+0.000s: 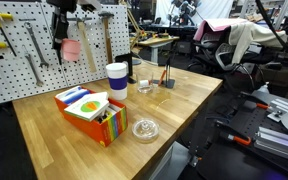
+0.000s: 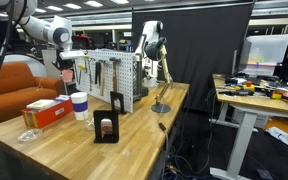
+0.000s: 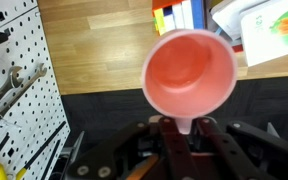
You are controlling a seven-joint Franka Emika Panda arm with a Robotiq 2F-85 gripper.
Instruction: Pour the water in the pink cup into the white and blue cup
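My gripper is shut on the handle of the pink cup. The wrist view looks straight into the cup's mouth, and I cannot make out water inside. In both exterior views the pink cup hangs high above the table in front of the pegboard, under the gripper. The white and blue cup stands upright on the wooden table, lower than the pink cup and off to its side.
An orange box with colourful contents sits beside the tall cup. Clear glass dishes rest on the table. A pegboard with tools stands behind. A black stand is near the table's edge.
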